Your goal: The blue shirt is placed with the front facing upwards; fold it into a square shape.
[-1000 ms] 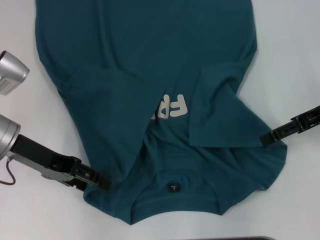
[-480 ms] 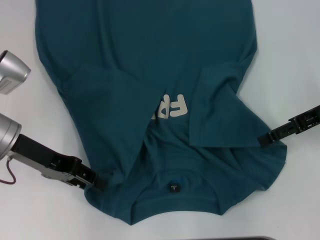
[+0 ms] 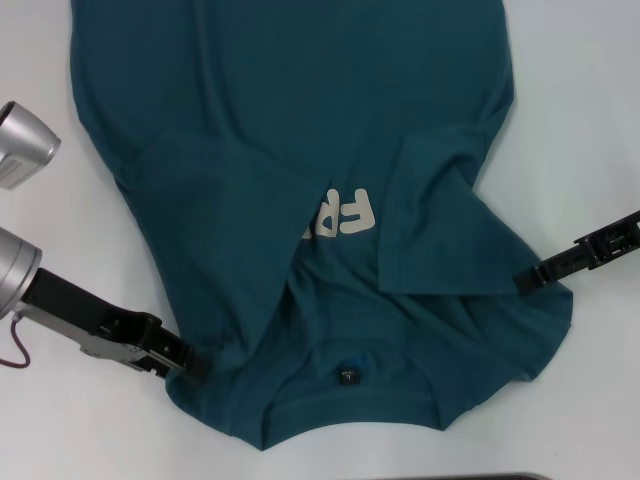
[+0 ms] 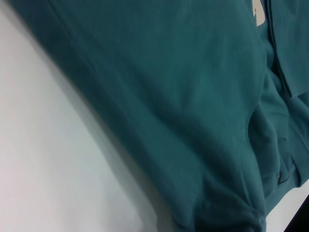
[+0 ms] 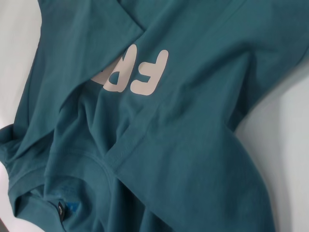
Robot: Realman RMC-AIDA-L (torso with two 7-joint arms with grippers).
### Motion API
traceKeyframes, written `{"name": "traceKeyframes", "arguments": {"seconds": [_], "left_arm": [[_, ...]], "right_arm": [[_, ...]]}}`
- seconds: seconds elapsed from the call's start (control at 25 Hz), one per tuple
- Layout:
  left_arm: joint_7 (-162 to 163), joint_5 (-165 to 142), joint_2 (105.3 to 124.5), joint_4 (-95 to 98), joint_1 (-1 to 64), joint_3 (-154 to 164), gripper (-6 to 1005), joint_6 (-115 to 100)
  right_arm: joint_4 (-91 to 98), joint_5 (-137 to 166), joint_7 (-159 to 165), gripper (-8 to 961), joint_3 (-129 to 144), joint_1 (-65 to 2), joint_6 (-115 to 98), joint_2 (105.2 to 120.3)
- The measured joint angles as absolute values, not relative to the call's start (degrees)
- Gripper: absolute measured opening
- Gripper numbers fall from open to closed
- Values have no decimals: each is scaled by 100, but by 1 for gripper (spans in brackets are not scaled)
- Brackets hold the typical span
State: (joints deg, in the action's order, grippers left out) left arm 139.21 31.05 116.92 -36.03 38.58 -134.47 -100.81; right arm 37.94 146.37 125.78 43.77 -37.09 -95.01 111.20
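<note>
The shirt (image 3: 300,130) is dark teal-blue, one plain colour with no pattern in the cloth. On its chest there are pale cream block letters (image 3: 345,215), partly covered by folded cloth. At the neck there is a small black label (image 3: 347,376) with a bit of brighter blue beside it. The table (image 3: 590,120) is white. The left gripper (image 3: 195,365) and the right gripper (image 3: 527,279) are black. The left arm (image 3: 15,270) is silver-grey.

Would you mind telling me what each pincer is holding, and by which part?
Both pincers meet the blue shirt at its shoulder edges, left pincer and right pincer; an actual grip cannot be told.
</note>
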Motion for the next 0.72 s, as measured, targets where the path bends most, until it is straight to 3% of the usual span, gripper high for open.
{"name": "traceKeyframes", "arguments": {"seconds": [0.72], "left_arm": [[13932,3082,11651,-3431,3891,-13443,332,-10069]], "right_arm": [[3787,14637,12555,861,4387,-3728,-9486,11162]]}}
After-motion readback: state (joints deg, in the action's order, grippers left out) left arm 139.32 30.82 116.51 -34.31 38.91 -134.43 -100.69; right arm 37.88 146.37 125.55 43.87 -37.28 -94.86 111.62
